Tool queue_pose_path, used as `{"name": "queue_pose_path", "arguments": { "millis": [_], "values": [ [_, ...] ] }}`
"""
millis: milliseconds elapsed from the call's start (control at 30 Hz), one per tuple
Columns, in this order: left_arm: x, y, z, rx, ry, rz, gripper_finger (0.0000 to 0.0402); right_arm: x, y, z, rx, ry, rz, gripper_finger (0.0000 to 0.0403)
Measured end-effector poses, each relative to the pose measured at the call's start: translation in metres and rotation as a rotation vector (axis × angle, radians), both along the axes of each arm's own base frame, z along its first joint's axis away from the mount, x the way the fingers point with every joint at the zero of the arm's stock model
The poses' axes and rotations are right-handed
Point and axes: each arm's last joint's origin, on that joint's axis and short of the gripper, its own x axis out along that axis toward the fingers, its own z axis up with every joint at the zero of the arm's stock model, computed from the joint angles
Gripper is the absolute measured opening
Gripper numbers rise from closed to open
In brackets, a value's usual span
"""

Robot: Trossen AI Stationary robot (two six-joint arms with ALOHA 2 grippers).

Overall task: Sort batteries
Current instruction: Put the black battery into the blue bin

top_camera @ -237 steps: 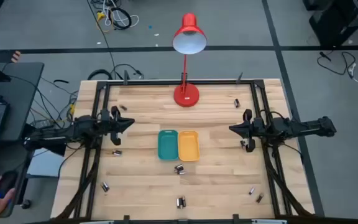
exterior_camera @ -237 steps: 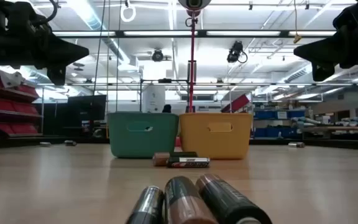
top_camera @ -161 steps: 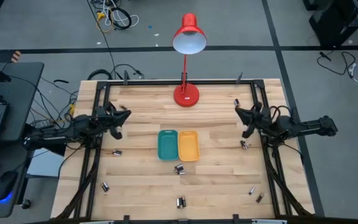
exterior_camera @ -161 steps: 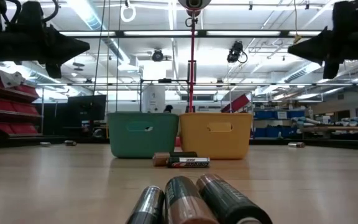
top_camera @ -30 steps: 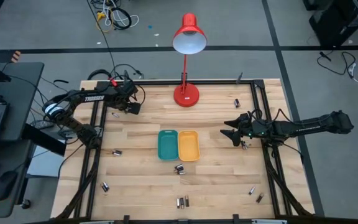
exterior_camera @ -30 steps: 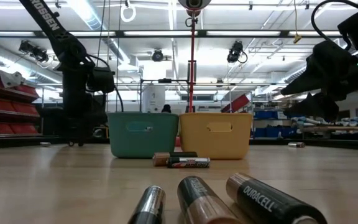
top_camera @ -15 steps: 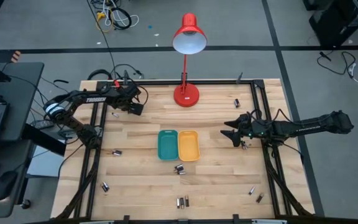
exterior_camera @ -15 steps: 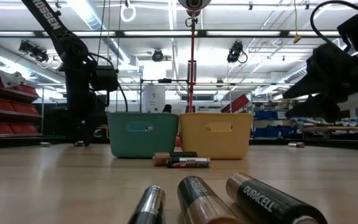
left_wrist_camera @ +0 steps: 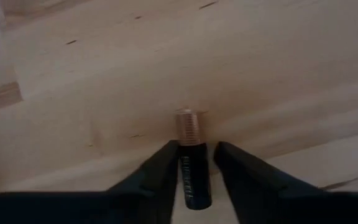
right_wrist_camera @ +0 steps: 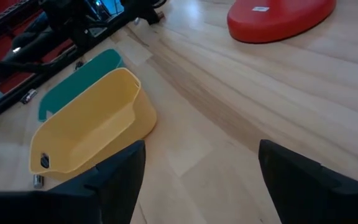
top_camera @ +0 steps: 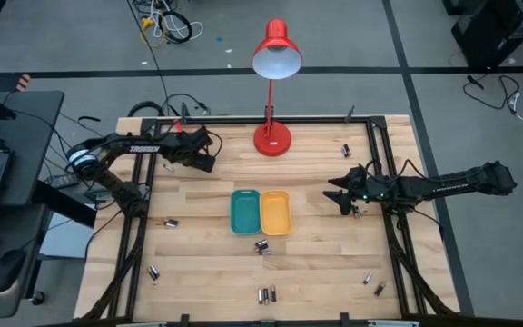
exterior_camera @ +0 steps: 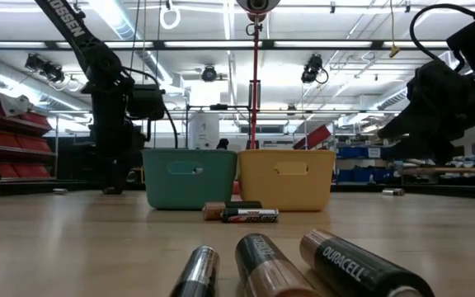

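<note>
Small dark and copper batteries lie scattered on the wooden table: two by the trays (top_camera: 261, 246), three at the near edge (exterior_camera: 254, 268), others toward the corners. One battery (left_wrist_camera: 191, 165) lies between the fingers of my left gripper (top_camera: 209, 162), which is closing on it at the far left, fingertips low by the table (exterior_camera: 112, 186). My right gripper (top_camera: 339, 195) stands open above the table, right of the yellow tray (top_camera: 275, 213), with nothing between its fingers (right_wrist_camera: 197, 180). The teal tray (top_camera: 244, 211) sits beside the yellow one. My left gripper has the battery's dark body (left_wrist_camera: 190, 180) between its two fingers, one on each long side. The fingers slant down from the table's left and lie along the battery. Its copper end (left_wrist_camera: 190, 124) sticks out past the fingertips. Whether it is off the wood, I cannot tell.
A red desk lamp (top_camera: 272, 138) stands at the far middle, its base (right_wrist_camera: 278, 15) near my right arm's reach. Black frame rails run along both sides of the table (top_camera: 143, 227). Bare wood lies between the trays and each arm.
My left gripper has moved down and is now low by the table.
</note>
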Motion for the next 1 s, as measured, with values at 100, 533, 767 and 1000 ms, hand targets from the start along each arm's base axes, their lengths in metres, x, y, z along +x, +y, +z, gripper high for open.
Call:
{"name": "queue_pose_path", "arguments": {
  "millis": [100,533,767,1000],
  "values": [
    [0.001,0.000,-0.001,0.013,0.006,0.001,0.0075,0.000,0.000,0.000,-0.005,0.002,0.002,0.0286],
    [0.001,-0.009,0.009,0.024,-0.014,-0.041,0.0059,0.000,-0.001,-0.001,-0.019,0.014,-0.047,0.0250],
    [0.017,-0.034,0.038,-0.013,-0.257,-0.261,0.0059,0.000,-0.003,-0.003,-0.004,0.013,-0.117,0.0244],
    [0.052,-0.089,0.054,-0.075,-0.495,-0.697,0.0059,0.000,-0.005,-0.002,0.005,-0.011,-0.199,0.0243]
  ]
}}
